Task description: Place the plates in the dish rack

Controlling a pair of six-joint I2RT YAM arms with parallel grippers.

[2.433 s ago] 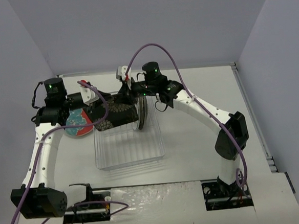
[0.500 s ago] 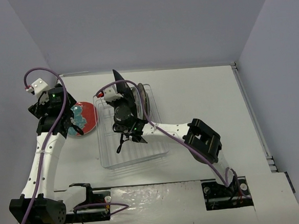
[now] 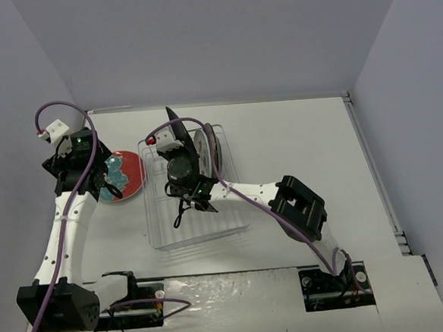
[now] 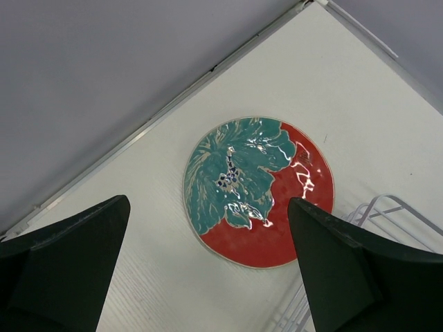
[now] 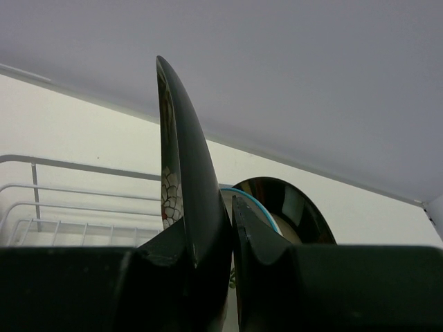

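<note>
Right gripper (image 5: 225, 221) is clamped on the black square plate (image 5: 176, 138), holding it on edge at the far end of the dish rack (image 3: 199, 228), just beside what look like two round plates (image 3: 207, 148) already standing there. So I judge two racked and a third going in. Left gripper (image 4: 208, 202) hangs with fingers spread wide above the red plate (image 4: 277, 214), which lies flat on the table (image 3: 296, 145) just left of the rack, the last to load. No brand, label or writing is readable anywhere.
</note>
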